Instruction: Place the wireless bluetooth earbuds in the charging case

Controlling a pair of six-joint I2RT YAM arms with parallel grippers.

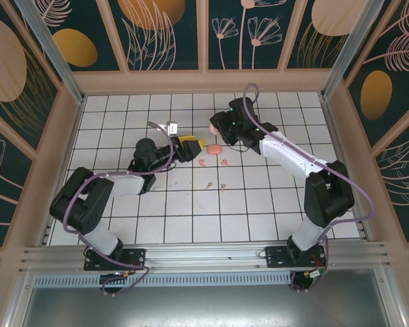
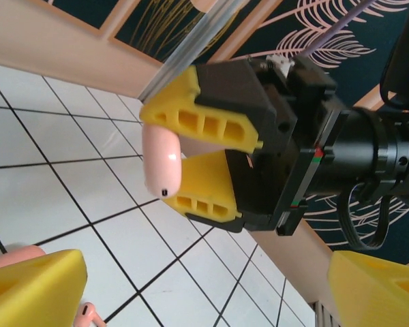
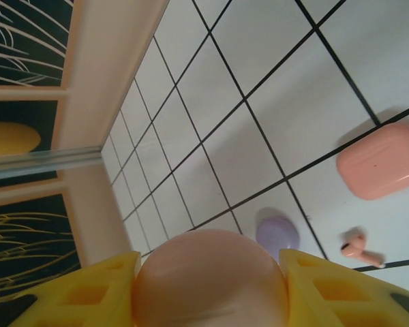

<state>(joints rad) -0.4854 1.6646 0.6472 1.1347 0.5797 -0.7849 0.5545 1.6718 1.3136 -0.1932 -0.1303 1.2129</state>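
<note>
handling: earbuds (image 1: 224, 161) prob v. light, hard glossy plastic, so likely skidding or flipping under a pinch. Not fragile, I'm guessing, but easy to flick away.
grip spot: I'm aiming for the held case, fingertips open towards it, working well above the desk (image 1: 259, 204).
earbuds loc: pink earbud (image 3: 361, 248) lying flat on the white tiles just beside a purple disc (image 3: 277, 235); a few more buds (image 1: 211, 184) lying scattered btwn my two arms, all outside any case.
R gripper (image 3: 211, 286): clamping a pink rounded case (image 2: 160, 160) btwn both yellow fingers, looks lifted off the desk. Can't tell if its lid is open.
2nd case: another pink case (image 3: 382, 160) resting on the desk near the loose bud, looking shut.
L gripper (image 2: 206, 272): fingers standing wide apart, nothing btwn them, touching nothing, facing the held case.
</note>
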